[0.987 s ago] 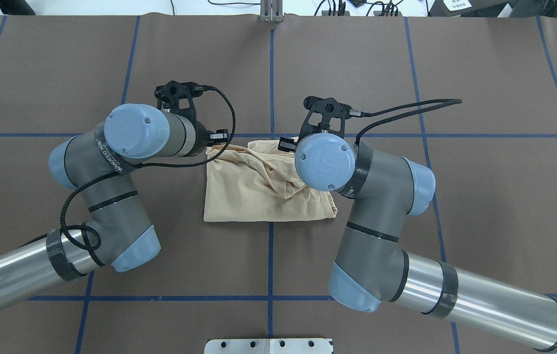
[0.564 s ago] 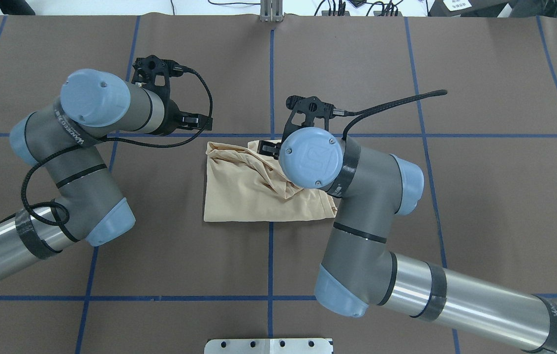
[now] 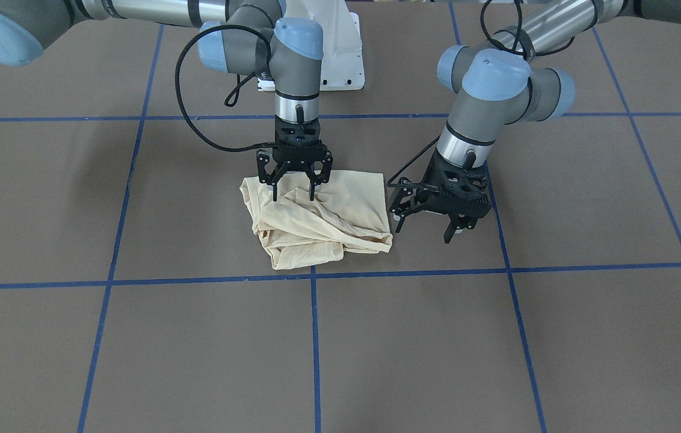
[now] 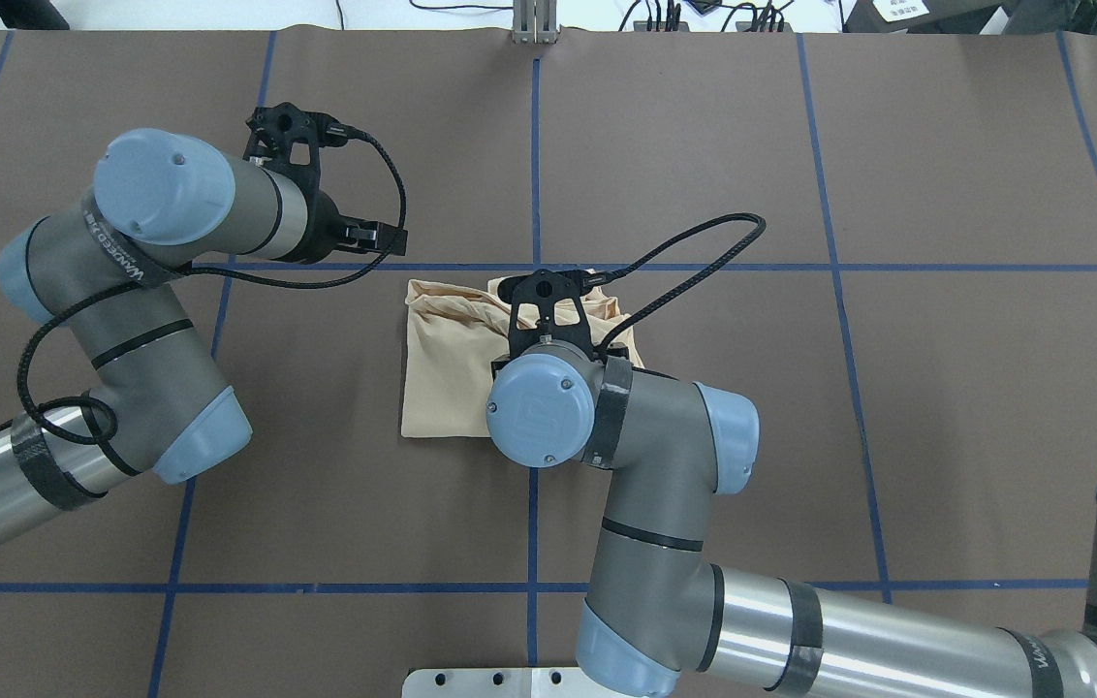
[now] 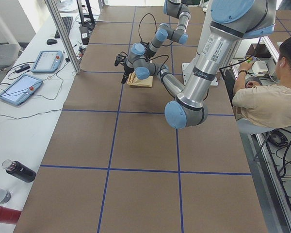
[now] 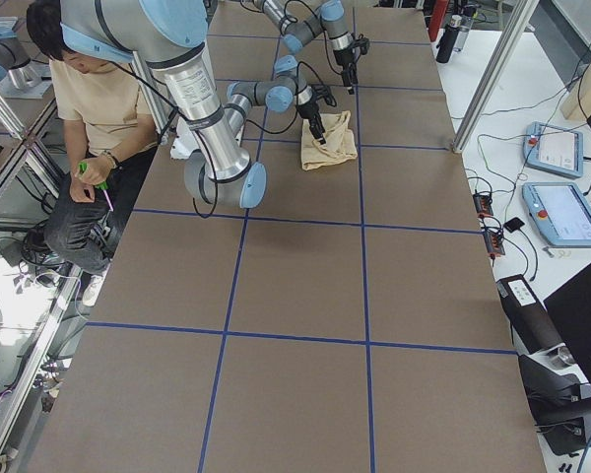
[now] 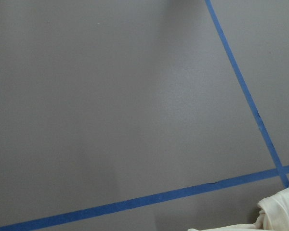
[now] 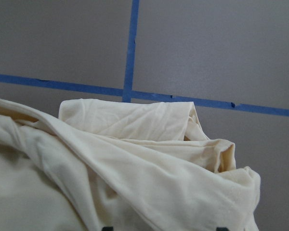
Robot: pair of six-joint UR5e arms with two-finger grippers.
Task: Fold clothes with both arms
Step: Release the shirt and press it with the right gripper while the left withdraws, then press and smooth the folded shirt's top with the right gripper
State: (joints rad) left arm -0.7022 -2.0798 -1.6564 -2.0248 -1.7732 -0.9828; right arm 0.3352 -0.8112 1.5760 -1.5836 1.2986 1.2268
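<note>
Since a second before, the right arm [image 4: 650,456] had swung back over the T-shirt [image 3: 322,225], and the left arm [image 4: 137,291] had pulled off toward the table's [image 3: 136,349] left end. The right gripper [image 3: 294,193] stood spread, tips above the bunched cloth, clasping nothing. The left gripper [image 3: 423,230] hung spread and empty beside the T-shirt, which lay mid-table.

Rumpled cream shirt [image 8: 135,168] lies on a blue-taped table [image 8: 207,48].

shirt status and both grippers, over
Right gripper open, tips above the shirt. Left gripper open, beside the shirt, off it. Shirt folded small, top layer rumpled. Nothing blocking.
</note>
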